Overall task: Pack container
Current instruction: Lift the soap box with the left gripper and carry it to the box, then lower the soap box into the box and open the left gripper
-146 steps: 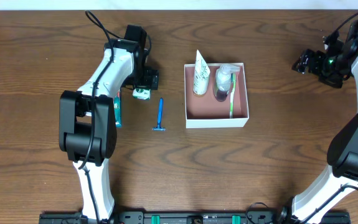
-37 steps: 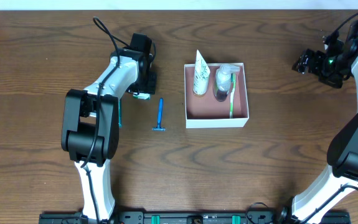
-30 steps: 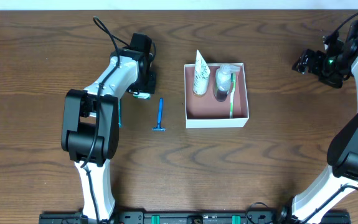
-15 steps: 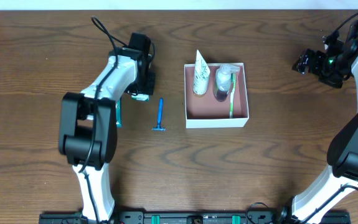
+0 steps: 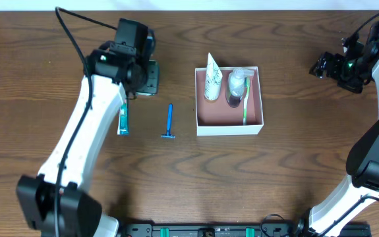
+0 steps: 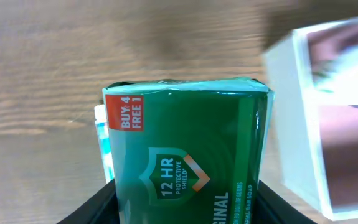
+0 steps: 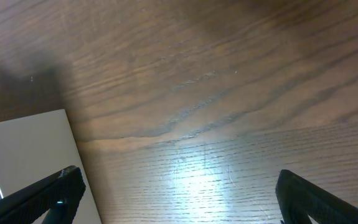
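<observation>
Dark wood-grain table point(image 5: 242, 184). The white-walled container point(image 5: 229, 129) sits flat on it. A blue razor point(image 5: 169, 121) lies just left of the container, not touching it. A slim teal item point(image 5: 122, 119) lies farther left, beyond the razor.

Overhead straight down over table point(image 5: 242, 171), left wrist close behind green packet point(image 6: 185, 149), container point(image 5: 219, 115) shared, right wrist low over table

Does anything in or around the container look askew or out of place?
The white tube leans on the container's far-left rim, its end sticking out past the wall instead of lying inside. The bottle and green toothbrush sit inside; nothing looks spilled.
</observation>
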Controlling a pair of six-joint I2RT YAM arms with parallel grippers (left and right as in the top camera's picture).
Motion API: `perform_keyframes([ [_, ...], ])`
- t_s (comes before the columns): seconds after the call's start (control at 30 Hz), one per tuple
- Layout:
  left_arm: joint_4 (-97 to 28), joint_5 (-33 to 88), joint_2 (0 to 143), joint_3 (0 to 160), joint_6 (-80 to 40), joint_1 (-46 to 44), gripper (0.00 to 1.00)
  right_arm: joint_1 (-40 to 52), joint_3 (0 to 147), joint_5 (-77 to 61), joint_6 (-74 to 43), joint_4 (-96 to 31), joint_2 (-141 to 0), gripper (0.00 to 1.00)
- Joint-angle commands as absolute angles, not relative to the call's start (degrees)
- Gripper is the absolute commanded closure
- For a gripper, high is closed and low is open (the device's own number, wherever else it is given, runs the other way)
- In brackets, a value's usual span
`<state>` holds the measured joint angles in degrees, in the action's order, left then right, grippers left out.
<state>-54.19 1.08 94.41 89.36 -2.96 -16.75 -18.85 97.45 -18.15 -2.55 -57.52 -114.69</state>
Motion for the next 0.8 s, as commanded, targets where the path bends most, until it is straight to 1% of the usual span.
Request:
perform_keyframes([
  [0.0,-54.6,1.1,92.2,90.7,-3.3,-21.7,0.49,-19.2,98.5,-18.2,-2.1,-57.4,-114.6,0.01],
  [0.23,-54.3,1.0,91.8,90.7,-4.5,-32.2,0.49,-19.2,98.5,-18.2,-2.1,-57.4,-114.6,0.01],
  [0.33,-53.7,1.0,91.9,90.5,-1.8,-35.3,0.48,-19.2,98.5,-18.2,-2.1,-57.4,-114.6,0.01],
  [0.6,-51.2,1.1,94.4,90.1,1.1,-40.1,0.48,-19.2,98.5,-18.2,-2.1,-57.4,-114.6,0.01],
  [0.77,-50.7,1.1,96.7,90.1,5.5,-42.2,0.49,-19.2,98.5,-18.2,-2.1,-57.4,-114.6,0.01],
])
